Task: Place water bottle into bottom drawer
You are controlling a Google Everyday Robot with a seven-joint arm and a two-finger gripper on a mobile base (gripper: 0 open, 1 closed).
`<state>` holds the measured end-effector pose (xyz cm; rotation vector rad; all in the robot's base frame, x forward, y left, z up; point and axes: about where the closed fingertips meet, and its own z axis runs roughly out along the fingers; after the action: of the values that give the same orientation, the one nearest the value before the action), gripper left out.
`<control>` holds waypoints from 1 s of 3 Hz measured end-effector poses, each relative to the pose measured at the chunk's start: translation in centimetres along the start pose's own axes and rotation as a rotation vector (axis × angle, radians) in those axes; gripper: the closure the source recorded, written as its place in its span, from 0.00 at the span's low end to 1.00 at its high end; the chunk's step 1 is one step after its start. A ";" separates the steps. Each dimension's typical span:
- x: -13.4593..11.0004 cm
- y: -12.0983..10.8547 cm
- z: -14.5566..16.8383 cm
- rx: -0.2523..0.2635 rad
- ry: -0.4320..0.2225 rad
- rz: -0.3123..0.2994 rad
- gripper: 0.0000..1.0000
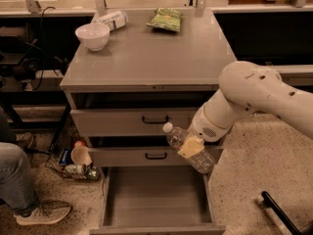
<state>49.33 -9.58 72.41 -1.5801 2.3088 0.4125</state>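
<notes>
The claw [191, 146] at the end of the white robot arm [254, 94] is closed on the small clear plastic water bottle with a white cap [176, 137]. 1 tan finger pad [190, 146] lies flat across the front of the bottle's ribbed body; the other finger is hidden behind it. The bottle is held in the air and tilted, with the cap up and to the left and the base down and to the right. It hangs in front of the right part of the middle drawer [122, 156] and above the right side of the bottom drawer [154, 197], touching neither.

That lowest grey metal drawer is pulled out towards the camera, and its flat grey floor is bare. The 2 shallower drawers above it have black handles. The top drawer [112, 122] and the middle one both stand slightly out from the cabinet.

On the grey counter [146, 58], well apart from the claw, sit a round white bowl [93, 35] at the back left, a white packet [111, 19] lying just behind the bowl, and a green snack bag [166, 19] at the back centre.

On the speckled floor left of the cabinet is a small cluster of cups and cans [78, 161]. Further left are a person's jeans-clad leg [14, 177] and grey shoe [43, 212].
</notes>
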 end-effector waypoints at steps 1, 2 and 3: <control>0.0 0.0 0.0 0.000 0.000 0.000 1.00; 1.1 0.1 3.7 -0.027 0.055 0.020 1.00; 3.4 0.6 15.0 -0.107 0.153 0.055 1.00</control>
<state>49.01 -6.12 57.40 -1.6532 2.4875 0.4493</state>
